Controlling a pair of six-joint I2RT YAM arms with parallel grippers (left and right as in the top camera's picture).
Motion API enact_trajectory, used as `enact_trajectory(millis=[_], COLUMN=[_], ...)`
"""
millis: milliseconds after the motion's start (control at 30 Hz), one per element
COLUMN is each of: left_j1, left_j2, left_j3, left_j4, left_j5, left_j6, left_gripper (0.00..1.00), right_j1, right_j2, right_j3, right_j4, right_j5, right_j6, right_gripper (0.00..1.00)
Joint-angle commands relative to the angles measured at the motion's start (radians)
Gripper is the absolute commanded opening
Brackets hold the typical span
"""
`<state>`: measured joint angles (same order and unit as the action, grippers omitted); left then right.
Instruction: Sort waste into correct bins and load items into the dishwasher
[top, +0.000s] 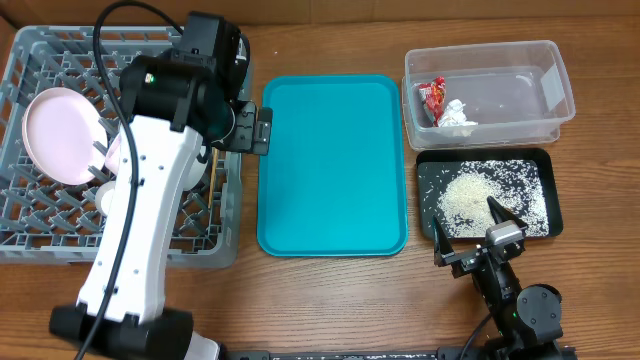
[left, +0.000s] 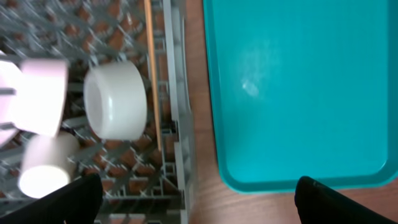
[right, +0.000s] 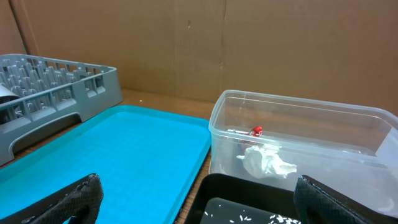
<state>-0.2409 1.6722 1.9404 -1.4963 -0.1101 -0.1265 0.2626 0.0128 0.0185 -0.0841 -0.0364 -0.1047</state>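
Spreading the fingers of the left gripper (left: 199, 204) wide apart, clasping nothing, and hovering it above the right wall of the grey dish rack (top: 40, 228), just beside the teal tray (top: 330, 165). Looking down from that wrist onto a pale round vessel (left: 115, 99) lying on its side among the pegs (bowl or cup, hard to tell), with a thin wooden chopstick (left: 151, 68) running along the rack wall next to it. Seeing the large pink plate (top: 60, 130) resting among the pegs in the rack's left half. Parking the right gripper (top: 470, 228) well above the near edge of the black tray (top: 552, 170), fingers likewise splayed and carrying nothing. Showing rice grains (top: 470, 195) scattered across that tray, and, behind it, the clear tub (top: 560, 70) containing the red wrapper (top: 435, 97) and crumpled white paper (top: 460, 115) at its left end.
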Motion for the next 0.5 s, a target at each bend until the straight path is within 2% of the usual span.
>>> enact_trajectory(millis=[0,33,167,333,467], left_j1=[-0.016,-0.015,-0.005,0.072,0.196], left_j2=[-0.132,-0.190,-0.360,-0.561,-0.741], left_j3=[0.007,-0.023,-0.196,-0.430,-0.654], left_j4=[0.060,0.170,0.447,0.632,0.716], left_j5=[-0.101,-0.119,-0.118,-0.089,0.036], left_j6=[0.026,0.037,0.106,0.101,0.100], left_gripper=[1.00,1.00,1.00,1.00,1.00], right_j1=[0.003,0.003,0.003,0.003,0.003], right_j2=[-0.007,-0.007,-0.007,-0.007,-0.007], right_j3=[-0.010,-0.010,-0.010,-0.010,-0.010], right_j4=[0.002,0.002,0.002,0.002,0.002], right_j5=[0.010,0.010,0.010,0.010,0.010], right_j6=[-0.001,-0.001,-0.001,-0.001,-0.001], right_gripper=[1.00,1.00,1.00,1.00,1.00])
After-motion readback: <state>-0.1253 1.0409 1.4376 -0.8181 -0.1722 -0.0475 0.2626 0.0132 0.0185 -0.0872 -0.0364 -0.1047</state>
